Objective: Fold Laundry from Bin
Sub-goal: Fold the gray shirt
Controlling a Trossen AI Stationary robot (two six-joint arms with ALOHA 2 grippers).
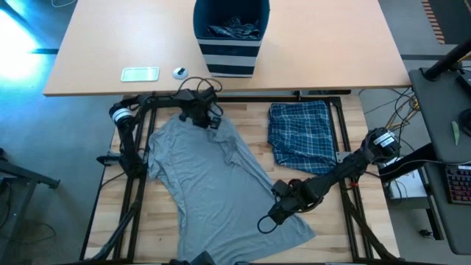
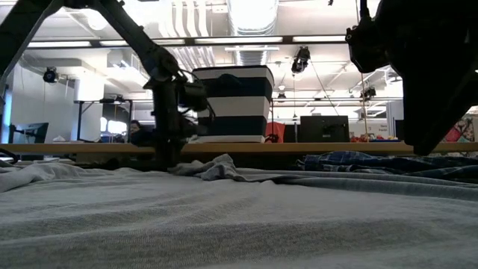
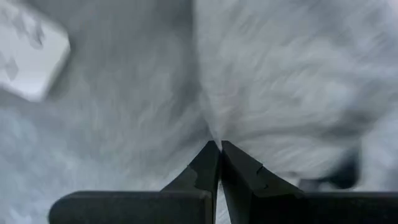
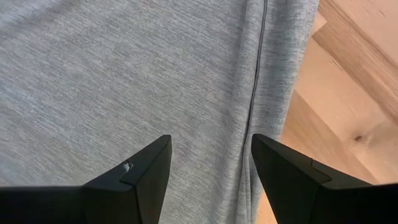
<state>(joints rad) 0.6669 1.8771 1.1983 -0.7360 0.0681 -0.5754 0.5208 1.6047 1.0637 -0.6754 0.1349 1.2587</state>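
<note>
The right gripper (image 1: 274,213) hangs over the right side edge of the grey T-shirt (image 1: 213,180), its two fingers (image 4: 146,171) spread apart with nothing between them; the right wrist view shows the shirt's stitched side edge lying on the bare wooden bench (image 4: 339,93) just below. The T-shirt is spread flat across the middle of the bench, running from the near right corner up toward the far left. Just beside it on the right lies the folded blue-and-white plaid garment (image 1: 300,136), apart from both arms. At the shirt's far end the left gripper (image 1: 202,116) is down on the cloth, its fingers (image 3: 208,163) pressed together and pinching a fold of grey fabric. Beyond, on the pale far table (image 1: 331,44), stands the navy striped bin (image 1: 230,55) with dark laundry (image 1: 234,29) inside.
</note>
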